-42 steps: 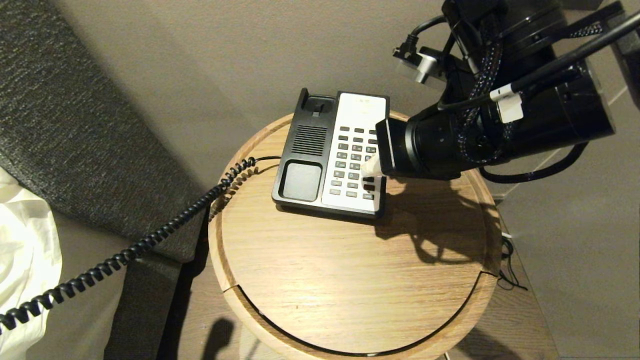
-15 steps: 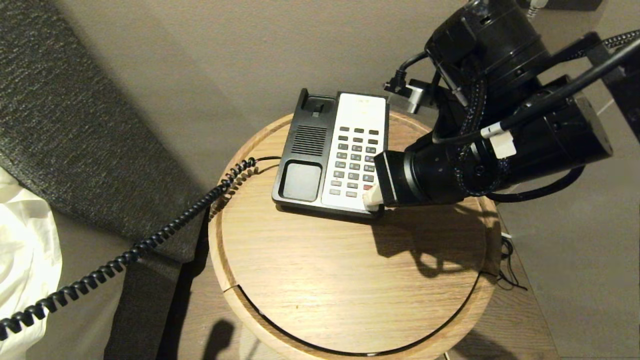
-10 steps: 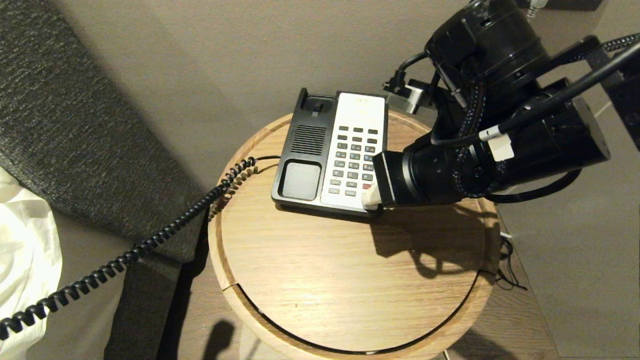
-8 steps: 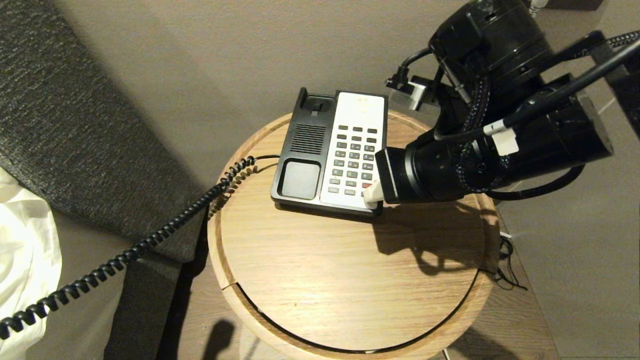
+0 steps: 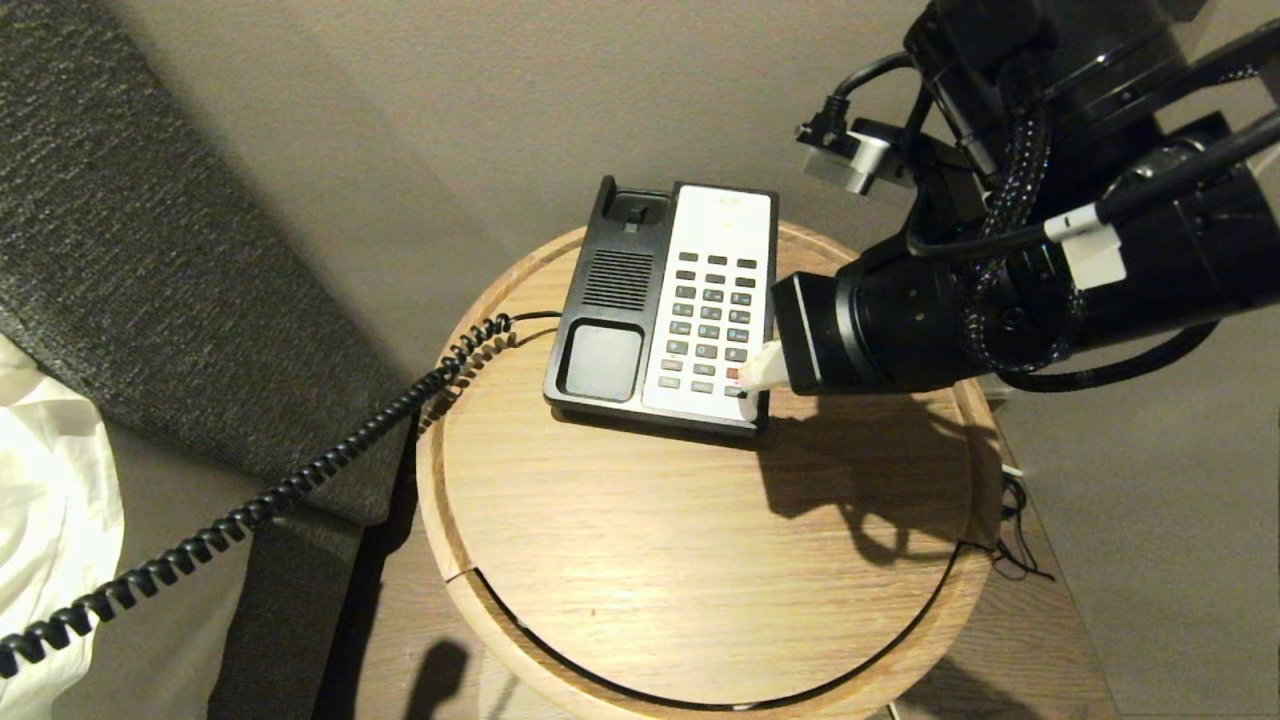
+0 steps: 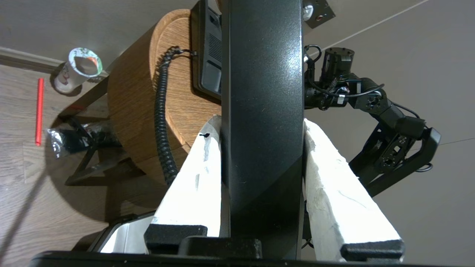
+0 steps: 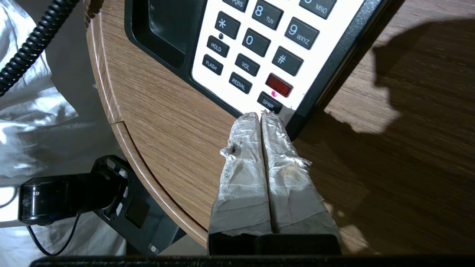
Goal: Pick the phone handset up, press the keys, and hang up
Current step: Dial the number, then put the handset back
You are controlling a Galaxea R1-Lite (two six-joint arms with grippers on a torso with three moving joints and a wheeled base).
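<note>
The left end effector point(image 6: 261, 129) is grasping the phone handset point(image 6: 261, 92), holding it off to the left of the round counter point(image 5: 700, 560). The right end effector point(image 7: 261, 115), fingers clenched together, is hovering at the near right corner of the phone base point(image 5: 665, 305), by its SPKR key point(image 7: 269, 102).
</note>
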